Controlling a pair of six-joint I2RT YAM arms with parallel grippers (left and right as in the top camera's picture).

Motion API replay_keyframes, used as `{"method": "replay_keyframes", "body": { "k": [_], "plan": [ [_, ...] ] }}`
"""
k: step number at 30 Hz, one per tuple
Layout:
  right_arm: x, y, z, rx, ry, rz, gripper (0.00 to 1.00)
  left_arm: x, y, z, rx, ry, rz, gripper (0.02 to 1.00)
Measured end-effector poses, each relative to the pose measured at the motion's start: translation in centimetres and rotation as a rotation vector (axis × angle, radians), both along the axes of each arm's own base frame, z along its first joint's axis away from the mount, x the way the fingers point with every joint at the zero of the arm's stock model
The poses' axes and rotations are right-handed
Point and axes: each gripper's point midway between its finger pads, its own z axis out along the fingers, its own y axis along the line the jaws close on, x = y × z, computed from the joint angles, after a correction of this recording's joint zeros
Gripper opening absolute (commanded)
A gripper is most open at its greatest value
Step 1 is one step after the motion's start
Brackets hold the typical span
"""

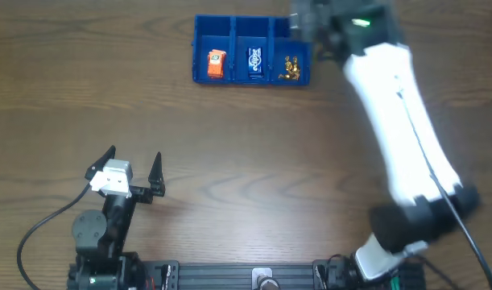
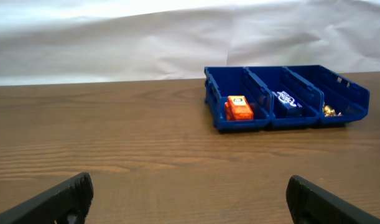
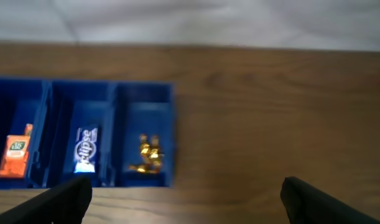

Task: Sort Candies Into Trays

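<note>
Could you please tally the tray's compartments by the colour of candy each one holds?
orange candy: 1 compartment
blue candy: 1 compartment
gold candies: 1 compartment
Total: 3 compartments in the blue tray, each holding candy.

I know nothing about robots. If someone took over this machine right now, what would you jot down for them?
Left gripper: open and holding nothing, low over the bare table near its own base.
Right gripper: open and holding nothing, up by the right end of the blue tray.
Tray, as the top view shows it: orange candy box in the left compartment, blue-wrapped candy in the middle, gold candies in the right.
Done: each kind sits in its own compartment.
Left: I see no loose candy on the table, so the sorting looks finished.
</note>
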Motion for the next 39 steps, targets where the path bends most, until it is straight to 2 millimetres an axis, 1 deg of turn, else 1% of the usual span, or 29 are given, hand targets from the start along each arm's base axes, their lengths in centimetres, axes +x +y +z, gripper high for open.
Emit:
{"method": "replay_keyframes", "body": {
  "k": [2, 3, 4, 5, 6, 7, 8, 9, 12, 15, 16, 17, 18, 21, 22, 23, 27, 28, 31, 34, 39],
  "plan": [
    [-2.3, -3.2, 3.8, 0.012, -0.084, -0.054, 0.998, 0.0, 0.0, 0.0, 0.000, 0.000, 0.000, 0.998],
    [-3.4, -4.6, 4.7, 0.015, -0.120, -0.077, 1.000, 0.0, 0.0, 0.0, 0.000, 0.000, 0.000, 0.998],
    [-4.8, -6.0, 5.2, 0.014, -0.144, -0.101, 0.996, 0.0, 0.0, 0.0, 0.000, -0.001, 0.000, 0.996],
    [-5.9, -6.9, 5.1, 0.018, -0.165, -0.117, 0.998, 0.0, 0.0, 0.0, 0.000, 0.000, 0.000, 0.998],
    [-7.3, -7.8, 4.4, 0.020, -0.174, -0.131, 0.998, 0.0, 0.0, 0.0, 0.000, 0.000, 0.000, 0.998],
    [-8.1, -8.2, 3.8, 0.020, -0.170, -0.136, 0.998, 0.0, 0.0, 0.0, 0.000, 0.000, 0.000, 0.998],
    [-9.2, -8.5, 2.7, 0.023, -0.171, -0.137, 0.998, 0.0, 0.0, 0.0, 0.000, 0.000, 0.000, 0.998],
    [-10.9, -8.7, 0.9, 0.023, -0.159, -0.132, 0.996, 0.0, 0.0, 0.0, 0.000, 0.000, 0.000, 0.998],
    [-14.5, -8.9, -2.7, 0.027, -0.164, -0.120, 0.998, 0.0, 0.0, 0.0, 0.000, 0.001, 0.000, 0.998],
    [-16.9, -8.8, -5.7, 0.050, -0.237, -0.099, 0.998, 0.0, 0.0, 0.0, 0.000, 0.001, 0.000, 0.998],
    [-18.0, -8.8, -7.6, 0.058, -0.273, -0.095, 0.998, 0.0, 0.0, 0.0, 0.000, 0.001, 0.000, 0.998],
    [-17.8, -8.7, -7.9, 0.071, -0.345, -0.090, 0.998, 0.0, 0.0, 0.0, 0.000, 0.000, 0.000, 0.998],
    [-18.0, -8.7, -8.6, 0.079, -0.390, -0.085, 0.998, 0.0, 0.0, 0.0, 0.000, 0.001, 0.000, 0.998],
    [-19.0, -8.7, -11.8, 0.092, -0.447, -0.076, 0.998, 0.0, 0.0, 0.0, 0.000, 0.001, 0.000, 0.998],
    [-19.1, -8.6, -12.2, 0.095, -0.467, -0.073, 0.998, 0.0, 0.0, 0.0, 0.000, 0.001, 0.000, 0.998],
    [-19.2, -8.6, -12.4, 0.094, -0.492, -0.069, 0.998, 0.0, 0.0, 0.0, 0.000, 0.001, 0.000, 0.998],
    [-19.4, -8.5, -11.8, 0.067, -0.642, -0.034, 0.998, 0.0, 0.0, 0.0, 0.000, 0.001, 0.000, 0.998],
    [-19.5, -8.5, -11.9, 0.060, -0.659, -0.025, 0.998, 0.0, 0.0, 0.0, 0.000, 0.001, 0.000, 0.998],
    [-19.9, -8.2, -12.9, 0.048, -0.673, 0.003, 0.998, 0.0, 0.0, 0.0, 0.000, 0.001, 0.000, 0.998],
    [-20.2, -8.4, -13.8, 0.039, -0.678, 0.006, 0.998, 0.0, 0.0, 0.0, 0.000, 0.001, 0.000, 0.998],
    [-20.6, -8.3, -13.8, 0.028, -0.717, 0.033, 0.998, 0.0, 0.0, 0.0, 0.000, 0.001, 0.000, 0.998]
  ]
}}
